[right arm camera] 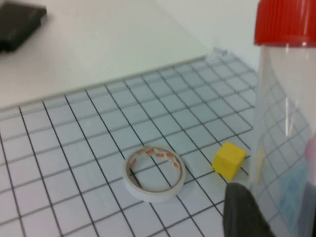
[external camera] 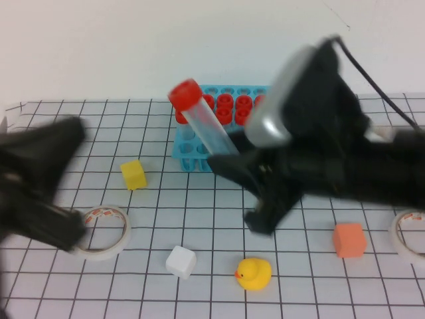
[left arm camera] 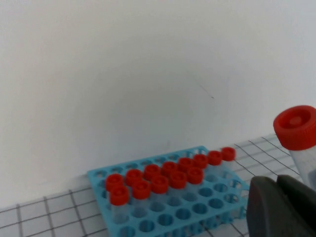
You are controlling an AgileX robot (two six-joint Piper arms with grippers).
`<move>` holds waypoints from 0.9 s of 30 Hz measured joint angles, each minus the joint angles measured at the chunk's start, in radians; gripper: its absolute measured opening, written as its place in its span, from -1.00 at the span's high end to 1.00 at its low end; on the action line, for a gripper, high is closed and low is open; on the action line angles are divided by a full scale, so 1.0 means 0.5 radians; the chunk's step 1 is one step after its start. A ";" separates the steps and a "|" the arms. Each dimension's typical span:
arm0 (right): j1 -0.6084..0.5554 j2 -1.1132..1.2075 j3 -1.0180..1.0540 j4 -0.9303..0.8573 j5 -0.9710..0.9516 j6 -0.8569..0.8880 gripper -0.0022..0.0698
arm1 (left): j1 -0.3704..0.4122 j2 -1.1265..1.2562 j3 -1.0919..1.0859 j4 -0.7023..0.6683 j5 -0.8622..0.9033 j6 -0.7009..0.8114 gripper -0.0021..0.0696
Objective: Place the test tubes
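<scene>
Currently the right gripper sits over mid-table, clamped on the lower end of one tube; tube tilted, red cap uppermost and leaning toward the robot's left; tube clear of the table, seen in front of the left part of the rack; cannot tell how high above the rack it hangs.

Rack blue, at the far side of the grid mat near the white wall; red-capped tubes stand in its second and third rows from the back; front rows show open wells.

Left gripper clenched, fingers pressed together with only a seam between them, nothing in it; its arm lies at the robot's left side of the table; the gripper faces the rack and the wall, with the held tube's cap showing just past its fingers in the left wrist view.

Loose items on the mat: yellow cube just left of the rack's front; tape roll near the left arm, its left edge covered by that arm; white cube and duck at the near edge, apart from each other; orange cube to the right, below the right arm; second roll at the right edge, partly cut off.
</scene>
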 joint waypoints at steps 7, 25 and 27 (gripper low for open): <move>0.137 -0.343 0.377 0.536 -0.327 -0.365 0.30 | -0.392 0.213 0.000 0.000 -0.260 0.005 0.95; 0.271 -0.487 0.455 0.627 -0.444 -0.388 0.30 | -0.568 0.389 0.000 0.054 -0.564 -0.546 -0.60; 0.271 -0.480 0.455 0.643 -0.417 -0.388 0.30 | -0.594 0.389 0.000 0.059 -0.597 -0.591 -0.61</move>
